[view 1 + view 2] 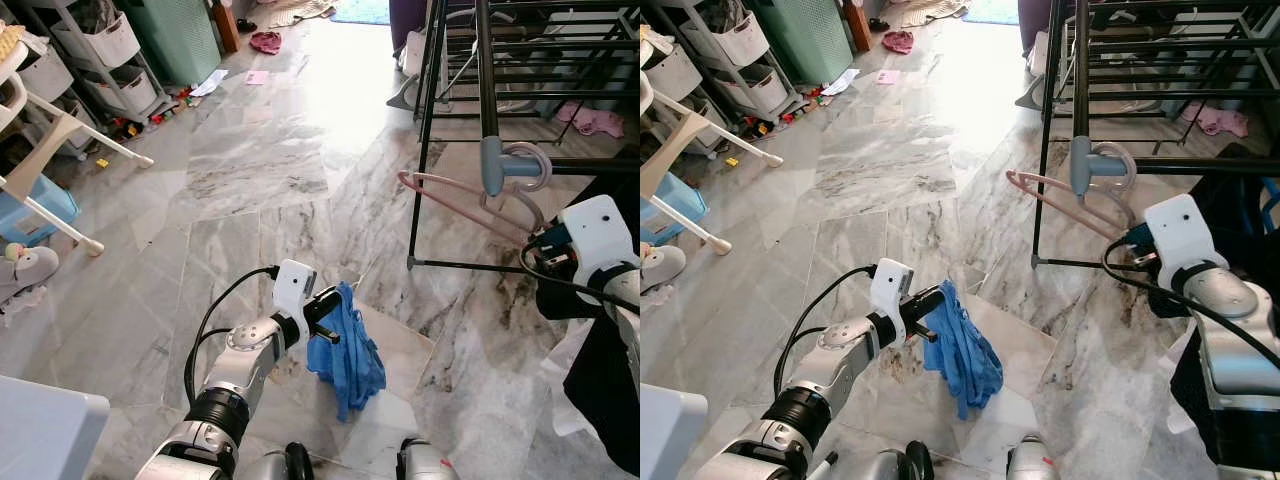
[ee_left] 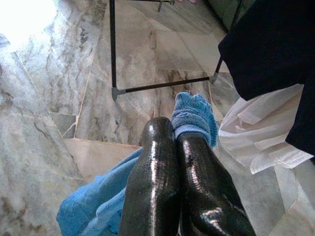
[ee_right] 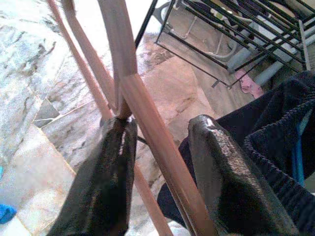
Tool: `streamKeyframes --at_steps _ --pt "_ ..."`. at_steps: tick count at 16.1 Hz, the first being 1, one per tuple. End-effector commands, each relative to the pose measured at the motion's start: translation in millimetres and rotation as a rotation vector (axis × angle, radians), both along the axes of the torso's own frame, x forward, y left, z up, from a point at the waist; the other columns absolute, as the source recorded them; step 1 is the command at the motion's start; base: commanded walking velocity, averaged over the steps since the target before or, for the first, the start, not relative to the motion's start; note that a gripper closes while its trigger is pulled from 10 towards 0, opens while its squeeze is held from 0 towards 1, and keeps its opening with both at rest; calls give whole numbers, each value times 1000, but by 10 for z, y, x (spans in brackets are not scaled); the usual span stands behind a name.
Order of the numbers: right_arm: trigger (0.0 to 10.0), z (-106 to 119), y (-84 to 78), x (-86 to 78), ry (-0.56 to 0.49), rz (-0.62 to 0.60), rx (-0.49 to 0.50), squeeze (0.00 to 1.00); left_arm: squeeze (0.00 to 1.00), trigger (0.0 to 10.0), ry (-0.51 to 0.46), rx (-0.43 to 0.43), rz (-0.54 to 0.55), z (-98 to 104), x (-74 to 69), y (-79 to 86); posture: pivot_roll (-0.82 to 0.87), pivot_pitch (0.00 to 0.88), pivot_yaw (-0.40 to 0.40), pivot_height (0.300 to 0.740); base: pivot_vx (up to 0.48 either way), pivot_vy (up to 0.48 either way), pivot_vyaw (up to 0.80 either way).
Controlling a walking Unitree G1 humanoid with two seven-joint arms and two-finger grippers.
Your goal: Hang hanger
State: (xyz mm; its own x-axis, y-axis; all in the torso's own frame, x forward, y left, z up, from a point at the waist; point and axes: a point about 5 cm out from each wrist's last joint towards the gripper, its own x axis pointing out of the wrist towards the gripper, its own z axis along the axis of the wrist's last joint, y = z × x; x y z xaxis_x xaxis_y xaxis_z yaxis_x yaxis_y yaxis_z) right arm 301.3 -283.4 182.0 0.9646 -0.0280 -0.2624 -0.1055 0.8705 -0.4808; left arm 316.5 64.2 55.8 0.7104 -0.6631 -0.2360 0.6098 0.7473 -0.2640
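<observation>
Left arm bent at the elbow, forearm reaching forward low over the marble floor [image 1: 250, 170], just ahead of the robot's body. Left hand [image 1: 325, 312] clamped tight on a blue cloth [image 1: 345, 350]; the left wrist view shows both fingers [image 2: 162, 187] pressed together with a fold of cloth poking out between the tips, and the rest hangs down limp off the hand. Right arm raised and extended forward to the right, white wrist housing level with the lower rail of the black drying rack [image 1: 480, 60]. Right hand [image 3: 160, 147] has its fingers apart around one bar of the pink hanger [image 1: 460, 200]; the bar runs through the gap, resting against one finger, clear of the other, so not a closed grip. The hanger extends out left from the hand, and its hook end sits at the grey clip [image 1: 495, 165] on the rack's vertical post; can't tell whether the hook is actually seated. Dark garment [image 1: 600, 370] and white fabric hang just beside the right arm. Farther back on the left: white storage shelves [image 1: 100, 60] with bins, and scattered small items on the floor.
</observation>
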Motion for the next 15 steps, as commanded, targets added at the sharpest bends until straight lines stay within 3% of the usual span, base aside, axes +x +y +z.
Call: streamKeyframes --at_steps 1,2,3,4,5,7,8,9,11,12,13,14,15 --pt "4941 -23 38 -27 18 33 -1 0 0 10000 7 8 15 -43 -20 63 -286 184 135 740 0 0 0" --pt "6353 -48 47 -51 32 41 4 0 0 10000 8 11 14 -41 -15 69 -286 184 138 740 0 0 0" --pt "5255 -53 54 -59 36 48 11 0 0 10000 7 14 14 -40 -12 70 -286 183 140 740 0 0 0" --pt "4902 -58 63 -64 41 55 16 0 0 10000 7 15 13 -40 -10 71 -286 184 142 740 0 0 0" --pt "8471 -70 80 -69 50 66 18 0 0 10000 7 17 10 -38 -9 69 -286 183 143 740 0 0 0" --pt "9922 -103 104 -76 64 81 25 0 0 10000 5 20 8 -36 -8 71 -283 183 143 740 0 0 0" --pt "9216 -116 122 -76 64 81 28 0 0 10000 5 21 8 -36 -7 73 -282 181 143 740 0 0 0" --pt "9765 -129 139 -77 63 81 33 0 0 10000 6 21 9 -39 -9 76 -279 181 143 740 0 0 0" --pt "9490 -139 151 -76 59 74 56 0 0 10000 4 21 10 -39 -10 78 -277 180 140 740 0 0 0" --pt "5216 -152 157 -74 42 51 86 0 0 10000 5 22 14 -38 -4 90 -273 177 140 740 0 0 0" --pt "3255 -154 158 -74 35 41 96 0 0 10000 4 23 14 -36 -4 91 -272 176 140 740 0 0 0" --pt "0 -161 161 -75 25 25 112 0 0 10000 3 23 14 -35 -4 93 -272 176 141 740 0 0 0" --pt "0 -175 157 -80 16 -4 126 0 0 10000 3 23 14 -34 -3 96 -274 175 143 740 0 0 0"
